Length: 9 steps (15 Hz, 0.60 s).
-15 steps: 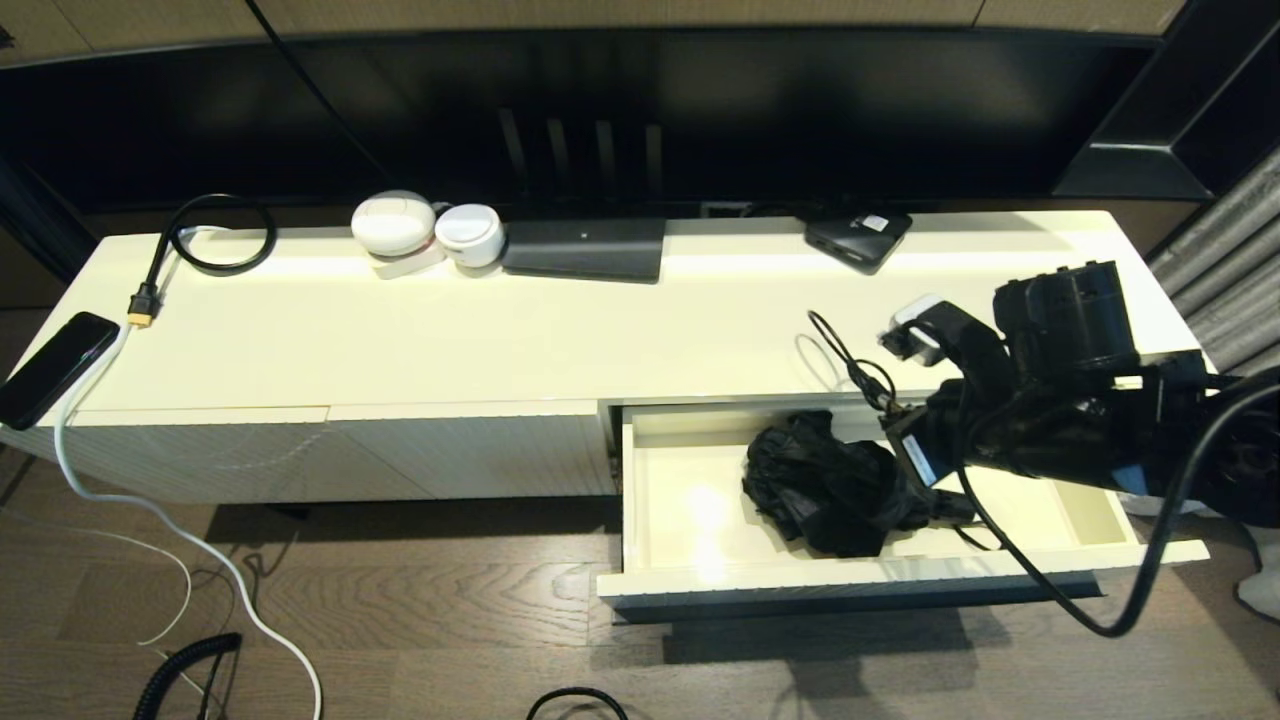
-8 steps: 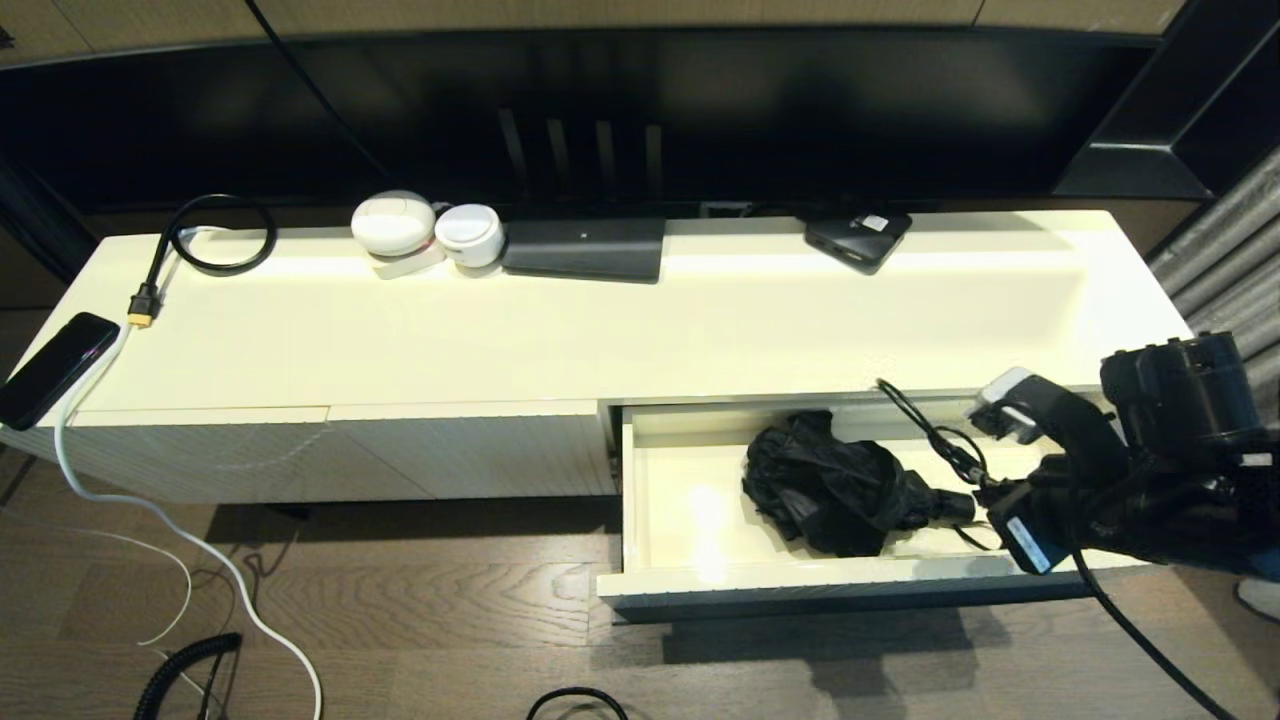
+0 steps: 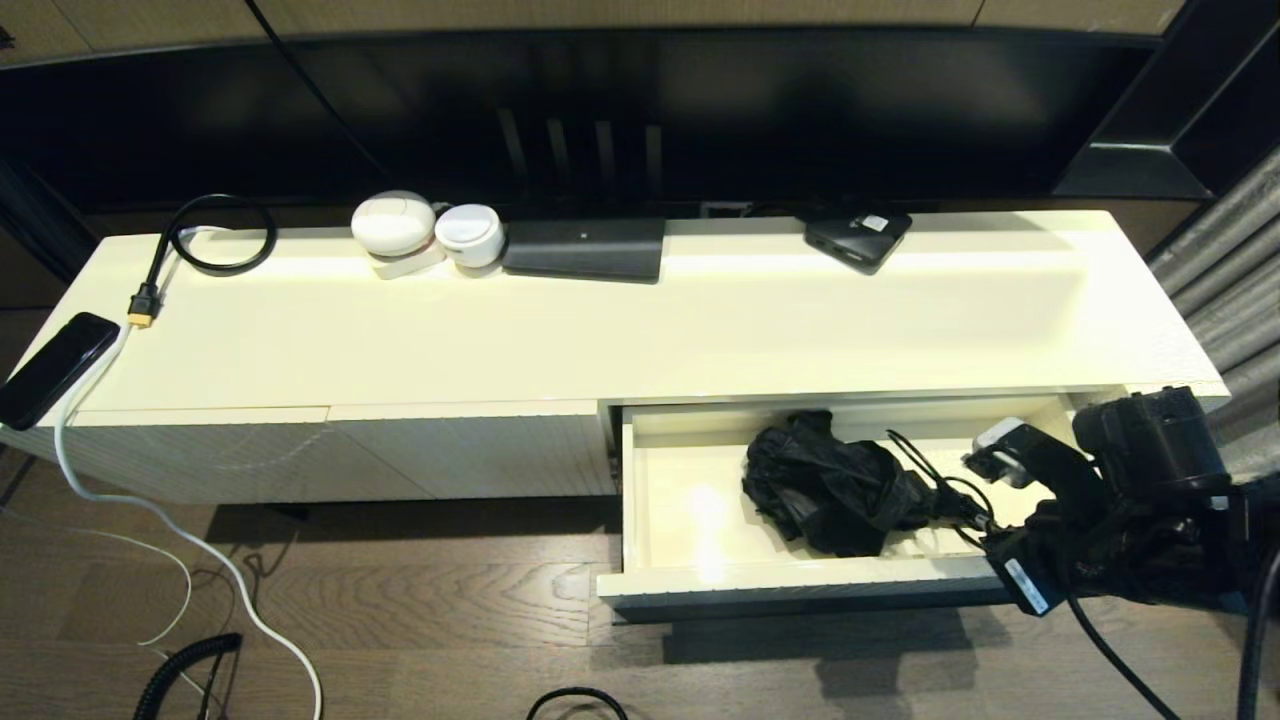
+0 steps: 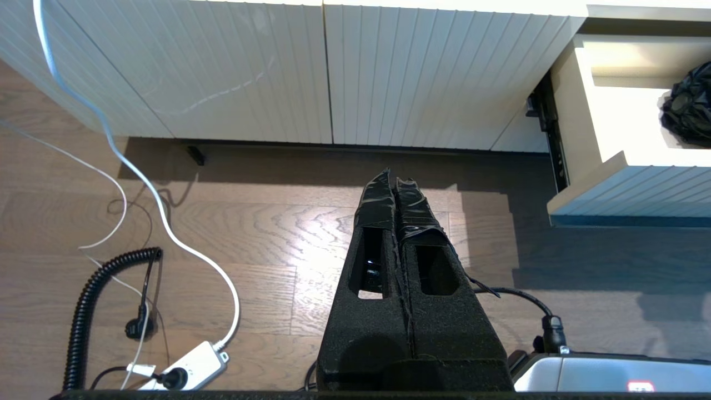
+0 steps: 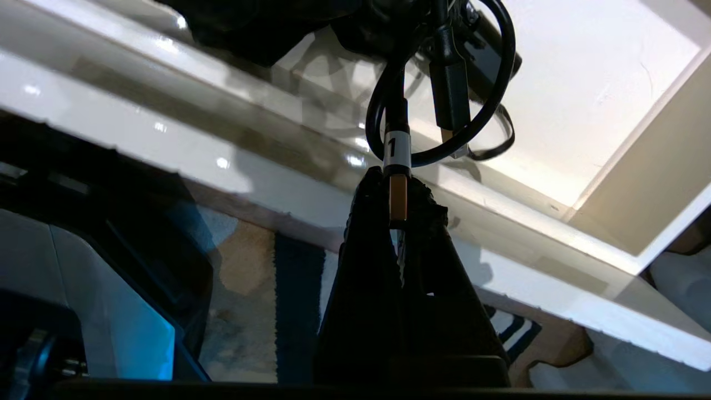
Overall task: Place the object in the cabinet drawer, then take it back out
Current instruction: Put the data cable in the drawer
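Note:
The cabinet drawer (image 3: 690, 500) stands pulled out at the cabinet's right end, cream inside. A black folded umbrella (image 3: 830, 485) lies in its middle. My right gripper (image 3: 988, 535) hovers over the drawer's front right part, shut on a black looped cable (image 3: 935, 480) that hangs beside the umbrella's handle. In the right wrist view the gripper (image 5: 397, 191) pinches the cable's orange-tipped end, and the cable (image 5: 396, 147), with its white "1" label, loops over the drawer floor (image 5: 583, 83). My left gripper (image 4: 395, 180) is shut and empty above the wooden floor, left of the drawer front (image 4: 639, 194).
On the cabinet top are a phone (image 3: 55, 368), a black cord with a yellow plug (image 3: 215, 235), two white round devices (image 3: 395, 225), a flat black box (image 3: 585, 248) and a small black device (image 3: 858, 238). A white power strip (image 4: 189, 366) and a coiled cord (image 4: 94, 300) lie on the floor.
My right arm has moved to the right and slightly down over the open drawer, bringing the cable along. The umbrella and the drawer have not moved.

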Motion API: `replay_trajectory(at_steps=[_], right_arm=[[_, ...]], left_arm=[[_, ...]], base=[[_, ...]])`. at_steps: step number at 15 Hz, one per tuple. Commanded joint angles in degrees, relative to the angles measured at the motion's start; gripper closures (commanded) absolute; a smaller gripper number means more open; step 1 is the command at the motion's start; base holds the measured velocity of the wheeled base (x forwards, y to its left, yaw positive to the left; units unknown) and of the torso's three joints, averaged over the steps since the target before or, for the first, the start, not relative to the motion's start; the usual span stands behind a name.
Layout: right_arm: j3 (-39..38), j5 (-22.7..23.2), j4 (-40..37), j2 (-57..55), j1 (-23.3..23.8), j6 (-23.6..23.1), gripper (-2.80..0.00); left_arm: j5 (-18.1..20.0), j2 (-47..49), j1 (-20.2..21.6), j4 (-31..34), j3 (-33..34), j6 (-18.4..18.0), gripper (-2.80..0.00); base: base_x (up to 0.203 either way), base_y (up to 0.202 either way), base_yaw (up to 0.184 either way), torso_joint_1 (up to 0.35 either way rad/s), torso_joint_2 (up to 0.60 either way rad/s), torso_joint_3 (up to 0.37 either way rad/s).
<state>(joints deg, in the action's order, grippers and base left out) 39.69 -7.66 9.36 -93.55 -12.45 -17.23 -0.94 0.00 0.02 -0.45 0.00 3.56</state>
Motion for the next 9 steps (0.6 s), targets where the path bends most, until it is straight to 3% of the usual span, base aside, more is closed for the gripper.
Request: replay_trajectory(at_steps=[1,9], right_arm=[[2.0,-0.1,0.9,-5.6,0.0,0.8,0.00],[8.6,-0.1,2.6,-11.4,-1.2,2.7,0.00]], left_arm=[[0.0,0.0,0.0,0.0,0.0,0.0,0.00],[0.0,0.0,0.0,0.0,0.1,0.0,0.00]], base=[[0.000,0.000,0.000,0.000,0.00,0.000],[0.000,0.000,0.000,0.000,0.00,0.000]])
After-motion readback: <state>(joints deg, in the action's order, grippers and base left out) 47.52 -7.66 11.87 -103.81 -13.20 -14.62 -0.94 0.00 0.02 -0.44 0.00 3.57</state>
